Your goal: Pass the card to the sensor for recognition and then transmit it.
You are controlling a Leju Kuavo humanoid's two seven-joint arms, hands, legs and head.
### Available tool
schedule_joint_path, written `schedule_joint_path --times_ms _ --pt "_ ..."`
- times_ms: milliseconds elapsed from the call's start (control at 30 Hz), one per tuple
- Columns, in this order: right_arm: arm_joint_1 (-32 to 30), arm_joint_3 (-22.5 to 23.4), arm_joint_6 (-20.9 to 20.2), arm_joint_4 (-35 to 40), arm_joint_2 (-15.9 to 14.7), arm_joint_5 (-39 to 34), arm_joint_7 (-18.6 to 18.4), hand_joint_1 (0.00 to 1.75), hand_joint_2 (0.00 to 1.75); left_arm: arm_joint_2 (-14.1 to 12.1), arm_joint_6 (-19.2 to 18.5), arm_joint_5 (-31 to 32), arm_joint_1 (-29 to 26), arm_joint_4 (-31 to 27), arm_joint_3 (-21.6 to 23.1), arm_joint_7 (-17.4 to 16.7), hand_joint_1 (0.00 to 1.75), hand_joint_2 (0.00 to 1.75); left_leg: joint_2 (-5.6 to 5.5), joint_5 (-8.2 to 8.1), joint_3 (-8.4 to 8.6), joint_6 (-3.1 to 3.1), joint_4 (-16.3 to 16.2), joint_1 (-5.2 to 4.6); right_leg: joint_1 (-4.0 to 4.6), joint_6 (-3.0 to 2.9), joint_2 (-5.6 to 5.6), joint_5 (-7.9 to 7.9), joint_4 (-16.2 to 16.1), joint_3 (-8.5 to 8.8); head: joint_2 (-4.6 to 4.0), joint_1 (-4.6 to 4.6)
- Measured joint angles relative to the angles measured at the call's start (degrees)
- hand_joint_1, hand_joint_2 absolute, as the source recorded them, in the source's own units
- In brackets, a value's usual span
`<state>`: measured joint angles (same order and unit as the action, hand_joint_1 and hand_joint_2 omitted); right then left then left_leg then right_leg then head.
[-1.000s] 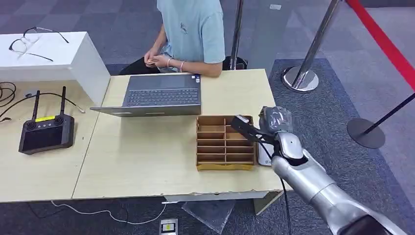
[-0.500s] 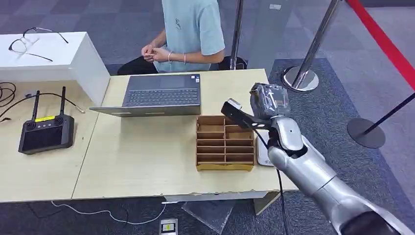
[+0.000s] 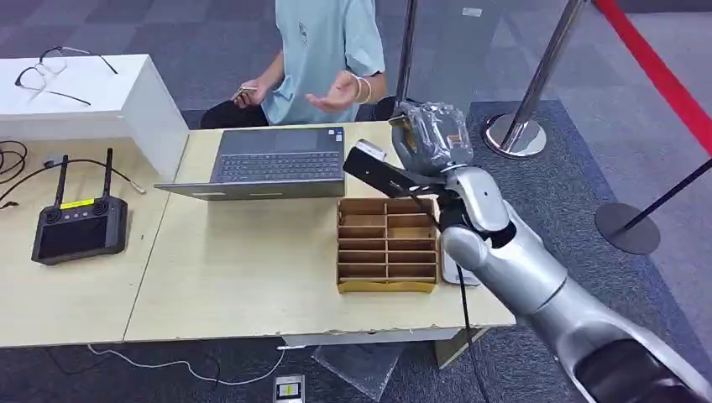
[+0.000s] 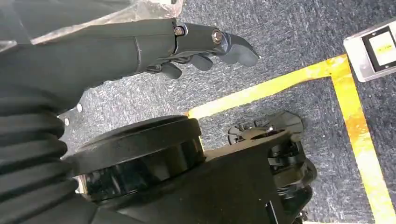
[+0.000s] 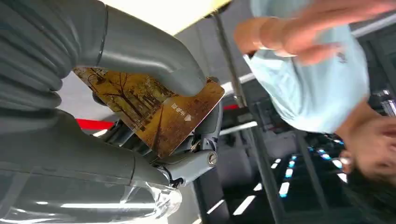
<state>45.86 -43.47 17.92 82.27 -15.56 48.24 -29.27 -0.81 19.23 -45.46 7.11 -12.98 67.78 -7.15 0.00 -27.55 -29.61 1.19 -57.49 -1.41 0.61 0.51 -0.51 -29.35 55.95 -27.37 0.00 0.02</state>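
Between thumb and fingers of right hand: card, brown-gold, printed with a tree scene; a small white arrow and a few white characters near one edge, too small to read. Held raised above the far right part of the table, over the far edge of the wooden divider box, in front of the person in a light blue shirt. Person's open hand palm up, just beyond the card hand, apart from it.

Beside the box, at table's right edge: white sensor pad, partly hidden behind the silver right arm.

Further along the table: open laptop, lid raised; small sticker at keyboard corner, unreadable. Adjoining table: black controller with two antennas, yellow label unreadable. White stand with spectacles.

Left hand: hanging over grey carpet with yellow floor tape, fingers loosely curled, holding nothing.
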Motion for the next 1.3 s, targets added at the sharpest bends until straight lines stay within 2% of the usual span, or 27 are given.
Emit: schedule_joint_path --times_ms 467,833,1067,1300 --pt "6.74 -4.33 -1.88 -1.64 6.56 0.5 2.91 1.75 1.75 0.07 0.07 0.5 0.02 0.02 0.0 0.33 0.0 0.0 -0.01 0.0 -0.02 0.0 0.01 0.03 0.03 0.0 0.0 -0.01 0.01 -0.01 0.0 0.0" --pt "7.43 -7.85 -0.88 -6.52 12.4 -1.42 6.1 1.75 1.75 0.13 0.04 0.81 0.03 0.02 0.0 -0.04 0.0 0.0 -0.01 0.01 -0.02 -0.01 0.0 0.04 0.03 0.0 0.0 0.0 0.02 -0.01 0.0 0.0" --pt "7.08 -9.36 -0.85 -9.88 13.64 -1.77 6.47 1.75 1.75 0.15 -0.02 0.81 0.02 0.02 0.02 -0.68 0.0 0.0 -0.01 0.01 -0.01 -0.01 0.0 0.04 0.02 0.0 0.0 0.0 0.01 -0.01 0.0 -0.02" --pt "6.32 -10.36 0.08 -12.87 13.53 -2.32 6.56 1.75 1.75 0.15 -0.11 0.83 0.01 0.02 0.0 -1.05 0.0 0.0 0.0 0.01 0.0 -0.01 0.0 0.04 0.02 0.0 0.0 0.0 0.01 -0.03 0.0 0.0"
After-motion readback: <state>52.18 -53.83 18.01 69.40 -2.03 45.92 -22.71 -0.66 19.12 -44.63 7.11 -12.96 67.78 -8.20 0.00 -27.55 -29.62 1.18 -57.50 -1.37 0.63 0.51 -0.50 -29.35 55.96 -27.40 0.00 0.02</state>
